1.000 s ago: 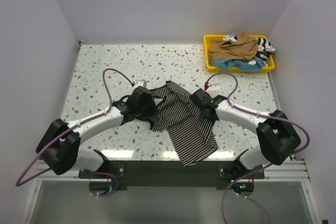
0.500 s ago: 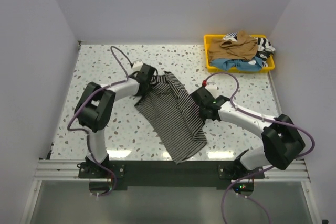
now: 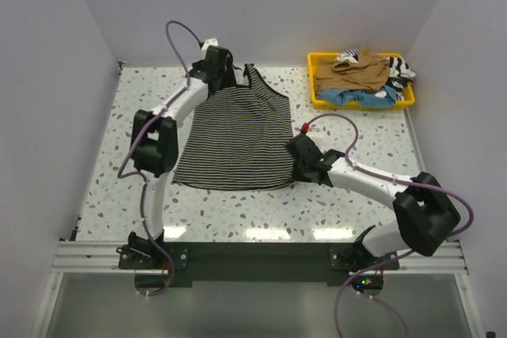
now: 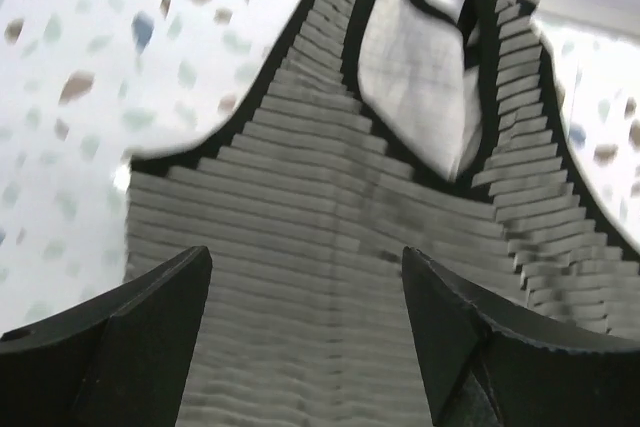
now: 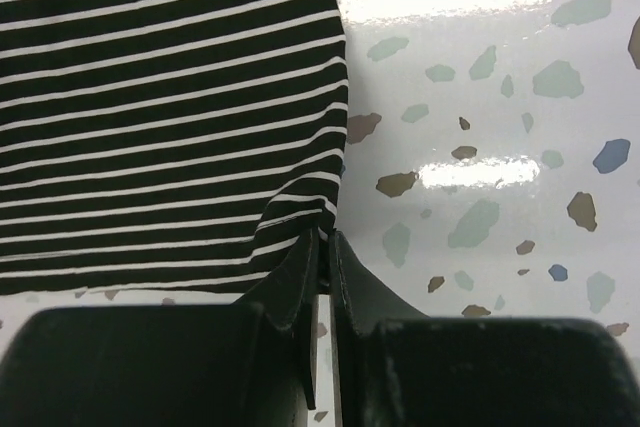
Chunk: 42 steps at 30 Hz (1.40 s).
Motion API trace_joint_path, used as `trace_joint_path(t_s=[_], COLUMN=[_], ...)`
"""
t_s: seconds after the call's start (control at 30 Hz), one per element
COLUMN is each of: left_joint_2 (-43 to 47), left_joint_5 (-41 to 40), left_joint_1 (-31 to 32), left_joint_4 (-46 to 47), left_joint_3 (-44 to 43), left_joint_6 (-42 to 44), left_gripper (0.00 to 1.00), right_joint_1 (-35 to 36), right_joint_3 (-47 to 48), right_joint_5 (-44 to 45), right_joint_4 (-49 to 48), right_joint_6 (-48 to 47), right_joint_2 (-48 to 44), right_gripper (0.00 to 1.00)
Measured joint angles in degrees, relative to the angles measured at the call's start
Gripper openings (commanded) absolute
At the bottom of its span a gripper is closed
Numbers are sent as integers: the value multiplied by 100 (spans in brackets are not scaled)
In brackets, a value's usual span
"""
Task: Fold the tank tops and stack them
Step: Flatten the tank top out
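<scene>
The black-and-white striped tank top (image 3: pixel 234 136) lies spread flat on the table, straps toward the far wall and hem toward me. My left gripper (image 3: pixel 227 77) is open over its strap end; in the left wrist view (image 4: pixel 305 277) the jaws stand wide apart above the striped cloth (image 4: pixel 300 197). My right gripper (image 3: pixel 299 165) is shut on the near right hem corner, and the right wrist view shows the shut gripper (image 5: pixel 325 239) pinching the striped edge (image 5: pixel 170 97). A tan-brown top (image 3: pixel 352 71), a light blue one (image 3: pixel 360 98) and a striped one (image 3: pixel 400 67) lie heaped together.
The yellow tray (image 3: pixel 314 85) that holds the heap stands at the far right corner. Grey walls close in the terrazzo table (image 3: pixel 142 108) on the left, the far side and the right. Purple cables loop above both arms.
My left arm has swung to the far end of the table, drawing the striped top out flat, and its jaws now stand open. My right gripper has stayed pinched on the hem corner.
</scene>
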<state>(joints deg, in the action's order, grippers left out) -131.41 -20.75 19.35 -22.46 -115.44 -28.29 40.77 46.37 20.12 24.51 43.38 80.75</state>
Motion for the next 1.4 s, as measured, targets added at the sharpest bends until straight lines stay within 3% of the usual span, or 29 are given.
trace_joint_path(t_s=[0.1, 0.13, 0.23, 0.33, 0.43, 0.7, 1.0, 1.1, 1.27, 1.4], left_joint_2=[1357, 1849, 3445, 4959, 5810, 6046, 5919, 5781, 5622, 5602], left_joint_5=[153, 186, 236, 122, -155, -295, 26, 212, 538, 592], left_joint_1=[50, 59, 57, 55, 42, -376, -678, -704, -708, -721], left_joint_4=[31, -2, 63, 26, -170, -448, -332, -203, -66, 50], left_joint_3=[1685, 2243, 3923, 5412, 6286, 7396, 7630, 7753, 8065, 8107], left_joint_6=[-37, -83, -328, -680, -951, -1318, -1322, -1320, -1322, -1314], left_gripper=[82, 81, 76, 70, 67, 59, 54, 51, 45, 38], right_joint_1=[-24, -35, -74, -107, -111, -111, -111, -109, -111, -118], right_joint_3=[-79, -127, -321, -546, -647, -667, -531, -511, -544, -667], right_joint_5=[39, 52, 136, 122, 118, 118, 120, 140, 219, 306], right_joint_4=[-116, -129, -160, -170, -140, -186, -306, -323, -308, -258], right_joint_6=[7, 13, 57, 122, 173, 216, 192, 157, 144, 166], right_joint_2=[273, 326, 315, 201, 42, -280, 81, 245, 195, 46], right_gripper=[5, 17, 37, 44, 45, 43, 43, 34, 11, 6])
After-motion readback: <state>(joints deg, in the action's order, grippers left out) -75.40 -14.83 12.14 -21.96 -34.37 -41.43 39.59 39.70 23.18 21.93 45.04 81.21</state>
